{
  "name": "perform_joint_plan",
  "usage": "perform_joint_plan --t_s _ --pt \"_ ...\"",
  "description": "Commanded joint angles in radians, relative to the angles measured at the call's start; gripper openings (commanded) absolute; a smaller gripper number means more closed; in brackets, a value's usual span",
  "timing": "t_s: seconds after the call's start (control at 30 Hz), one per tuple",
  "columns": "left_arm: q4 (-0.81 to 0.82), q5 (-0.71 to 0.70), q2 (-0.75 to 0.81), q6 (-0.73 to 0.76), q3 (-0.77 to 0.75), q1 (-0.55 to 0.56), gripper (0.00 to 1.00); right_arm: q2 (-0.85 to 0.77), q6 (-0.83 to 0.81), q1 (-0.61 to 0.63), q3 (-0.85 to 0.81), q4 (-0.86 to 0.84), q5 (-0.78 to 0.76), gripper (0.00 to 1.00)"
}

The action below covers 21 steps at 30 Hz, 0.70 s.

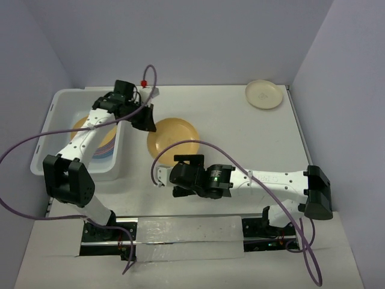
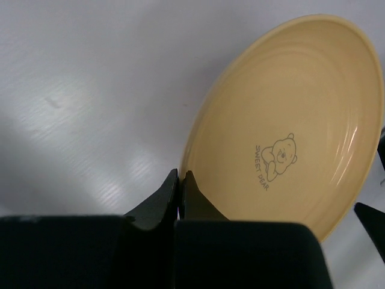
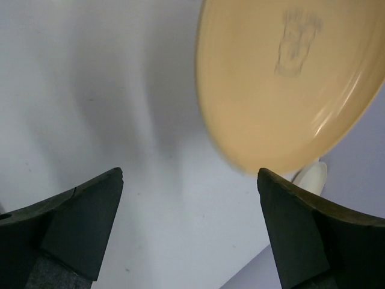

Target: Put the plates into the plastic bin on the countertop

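An orange-yellow plate [image 1: 174, 137] with a bear print is held in the air over the middle of the white countertop [image 1: 240, 132]. My left gripper [image 1: 146, 118] is shut on its left rim, and the left wrist view shows the fingertips [image 2: 187, 179] pinching the rim of the plate [image 2: 289, 120]. The plate looks slightly tilted. My right gripper [image 1: 161, 179] is open and empty just in front of the plate, whose near edge [image 3: 283, 84] shows above the jaws in the right wrist view. The plastic bin [image 1: 60, 102] at the left holds a stack of plates [image 1: 99, 144]. A cream plate [image 1: 263, 94] lies at the back right.
A small white fitting with a red tip [image 1: 147, 87] is on my left arm, near the wrist. Purple cables loop over both arms. Grey walls close the table on three sides. The cream plate also shows far off in the right wrist view [image 3: 313, 174].
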<state>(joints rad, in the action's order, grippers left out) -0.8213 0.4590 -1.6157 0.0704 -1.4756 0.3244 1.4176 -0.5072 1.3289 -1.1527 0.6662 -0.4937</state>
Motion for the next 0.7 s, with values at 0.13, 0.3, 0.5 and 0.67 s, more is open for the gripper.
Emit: perform_joint_plan --t_s 0.13,0.3,0.5,0.67 --pt "-0.051 0.045 0.028 0.014 -0.285 -0.521 0.0 -0.186 0.055 -0.357 -0.015 -0.107 0.065 1.0" --pt "-0.041 -0.039 -0.03 0.026 -0.35 -0.744 0.0 -0.186 0.036 -0.638 -0.003 -0.14 0.216 1.0" --pt "-0.019 -0.117 -0.108 0.06 -0.307 -0.822 0.0 -0.058 0.017 -0.91 -0.043 -0.174 0.359 1.0" --pt "-0.015 -0.175 -0.179 0.056 -0.272 -0.834 0.0 0.076 0.016 -1.088 -0.149 -0.155 0.461 1.0"
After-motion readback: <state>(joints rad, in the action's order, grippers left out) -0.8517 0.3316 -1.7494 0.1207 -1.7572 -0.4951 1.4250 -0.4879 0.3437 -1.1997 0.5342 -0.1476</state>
